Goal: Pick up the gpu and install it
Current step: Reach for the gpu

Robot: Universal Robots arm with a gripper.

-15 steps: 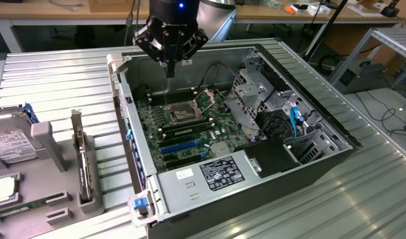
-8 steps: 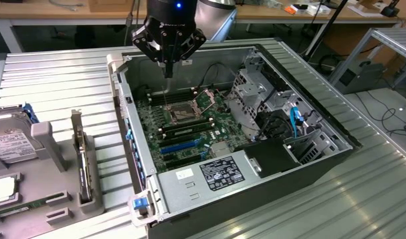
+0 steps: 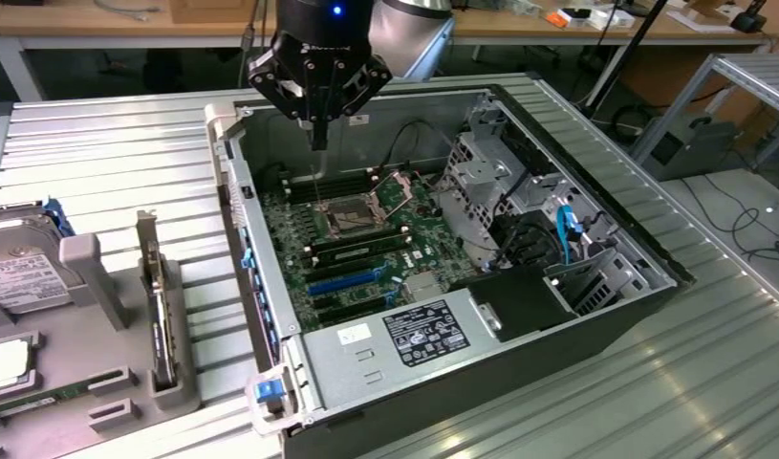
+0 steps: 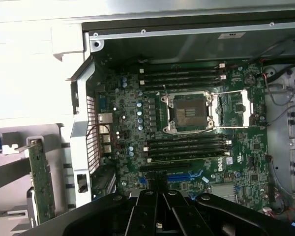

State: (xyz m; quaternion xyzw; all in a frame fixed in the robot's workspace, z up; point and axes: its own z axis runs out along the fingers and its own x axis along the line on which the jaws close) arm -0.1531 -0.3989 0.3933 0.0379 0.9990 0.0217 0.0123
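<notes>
The gpu (image 3: 156,320) stands on edge in a grey holder (image 3: 175,390) on the desk (image 3: 109,153), just outside the case (image 3: 555,335). The end effector (image 3: 319,143), fingers pinched together and empty, hangs over the motherboard (image 3: 363,239) inside the case. A descent here would likely strike the socket (image 3: 348,218), not the card.

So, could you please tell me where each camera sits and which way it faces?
Exterior view: raised, angled down at the open black metal computer case; black gripper hangs over it.
Wrist view: on the wrist, looking straight down into the case; gripper body shows.
Shared: green motherboard, thin upright gpu card.
</notes>
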